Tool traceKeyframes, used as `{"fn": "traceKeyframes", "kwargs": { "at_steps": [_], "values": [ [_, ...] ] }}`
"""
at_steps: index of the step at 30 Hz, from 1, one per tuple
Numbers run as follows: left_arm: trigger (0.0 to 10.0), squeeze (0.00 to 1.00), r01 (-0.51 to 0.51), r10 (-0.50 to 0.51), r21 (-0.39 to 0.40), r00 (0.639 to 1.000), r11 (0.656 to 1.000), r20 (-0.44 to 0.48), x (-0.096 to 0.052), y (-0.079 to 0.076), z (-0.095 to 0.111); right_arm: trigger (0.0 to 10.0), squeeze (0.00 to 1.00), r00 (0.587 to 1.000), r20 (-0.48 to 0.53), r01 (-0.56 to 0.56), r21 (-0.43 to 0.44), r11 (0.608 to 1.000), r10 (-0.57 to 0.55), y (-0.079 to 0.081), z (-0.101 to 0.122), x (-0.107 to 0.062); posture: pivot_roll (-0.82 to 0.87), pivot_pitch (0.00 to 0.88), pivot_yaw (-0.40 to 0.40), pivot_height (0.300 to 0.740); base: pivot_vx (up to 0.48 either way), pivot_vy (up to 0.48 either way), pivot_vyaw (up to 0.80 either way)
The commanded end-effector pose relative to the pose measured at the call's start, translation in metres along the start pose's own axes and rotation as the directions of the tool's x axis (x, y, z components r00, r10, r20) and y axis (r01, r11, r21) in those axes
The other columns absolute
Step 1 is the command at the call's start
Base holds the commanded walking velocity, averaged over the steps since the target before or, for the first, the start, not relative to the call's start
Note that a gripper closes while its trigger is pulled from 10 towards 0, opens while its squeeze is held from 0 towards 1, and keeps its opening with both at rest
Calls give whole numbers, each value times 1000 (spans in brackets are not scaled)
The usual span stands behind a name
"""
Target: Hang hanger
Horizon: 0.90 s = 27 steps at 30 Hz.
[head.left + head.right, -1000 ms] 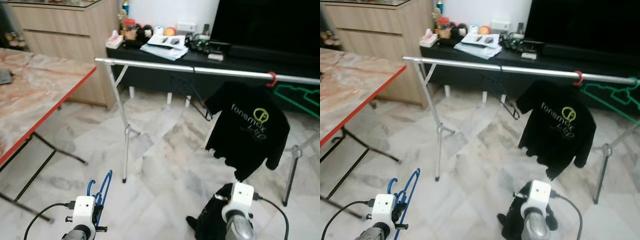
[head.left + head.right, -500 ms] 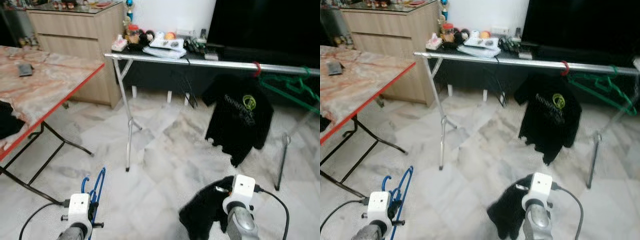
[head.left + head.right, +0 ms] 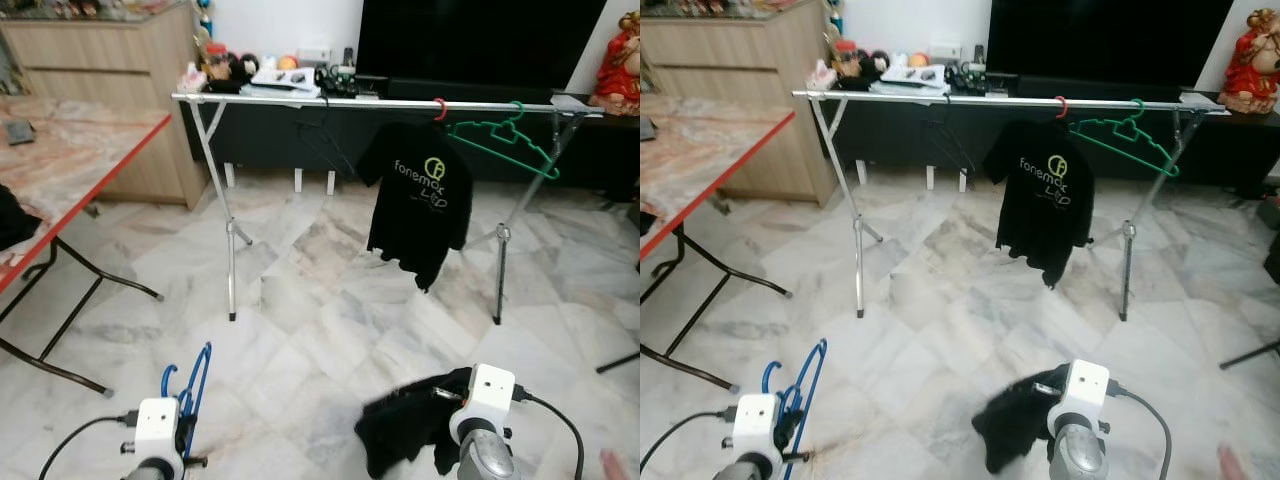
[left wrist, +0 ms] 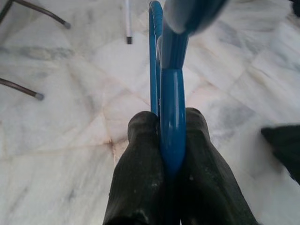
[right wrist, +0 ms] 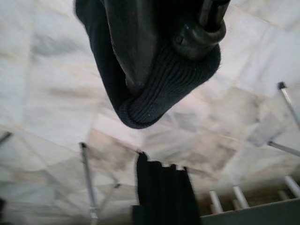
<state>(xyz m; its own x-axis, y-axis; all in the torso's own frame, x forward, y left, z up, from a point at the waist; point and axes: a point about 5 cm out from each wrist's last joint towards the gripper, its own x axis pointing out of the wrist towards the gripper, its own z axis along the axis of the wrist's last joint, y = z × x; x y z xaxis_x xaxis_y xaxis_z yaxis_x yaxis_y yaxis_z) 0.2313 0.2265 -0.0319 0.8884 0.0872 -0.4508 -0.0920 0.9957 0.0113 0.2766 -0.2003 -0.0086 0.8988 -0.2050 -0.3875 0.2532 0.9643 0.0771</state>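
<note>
Rail: long silver metal clothes rail (image 3: 330, 101) on folding legs, well ahead of both sets of fingers and above them; its long axis runs crosswise to the robot's facing.
On the rail: black T-shirt with a yellow-green logo (image 3: 417, 203) on a red hook, and an empty green plastic hanger (image 3: 503, 141) beside it; the bare stretch lies toward the left arm's side.
Right gripper (image 5: 164, 42): low, fingers pinching a dark ribbed-hem garment (image 3: 410, 432) that hangs over the marble floor.
Left gripper (image 4: 166, 154): low, fingers pressed together on the thin blue plastic hanger (image 4: 169, 79), which stands roughly upright out of them, hook uppermost.
Key relation: the blue hanger must go up and forward; I judge the left arm nearer the free rail.
View differences: the left wrist view shows the pinch itself; the head views show the rail.
</note>
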Motion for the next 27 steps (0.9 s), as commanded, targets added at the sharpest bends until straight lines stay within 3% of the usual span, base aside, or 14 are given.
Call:
{"fn": "traceKeyframes", "kwargs": {
  "at_steps": [1, 13, 17, 27],
  "values": [
    [10000, 0, -4, 4, 15, 1000, 1000, 8, -2, 5, 1, 10000, 0, 1000, 26, 7, 12, 1000, -7, -1, 5, 1, 11, 12, -14, 740, 0, 0, 0],
    [10000, 0, -7, 8, 20, 1000, 1000, -19, -8, 14, -8, 10000, 0, 999, -37, 9, -4, 1000, -10, -3, -13, -6, 34, 9, 11, 740, 0, 0, 0],
    [10000, 0, 7, -7, 26, 1000, 1000, -26, -10, 14, -10, 10000, 0, 998, -49, 31, -4, 1000, -31, -11, -17, -9, 39, 3, 25, 740, 139, 0, 0],
    [10000, 0, 11, -12, 48, 1000, 999, 15, -1, 15, 6, 10000, 0, 999, -37, 38, -24, 999, -39, -14, -10, -5, 43, 0, 18, 740, 149, 0, 0]
  ]
}}
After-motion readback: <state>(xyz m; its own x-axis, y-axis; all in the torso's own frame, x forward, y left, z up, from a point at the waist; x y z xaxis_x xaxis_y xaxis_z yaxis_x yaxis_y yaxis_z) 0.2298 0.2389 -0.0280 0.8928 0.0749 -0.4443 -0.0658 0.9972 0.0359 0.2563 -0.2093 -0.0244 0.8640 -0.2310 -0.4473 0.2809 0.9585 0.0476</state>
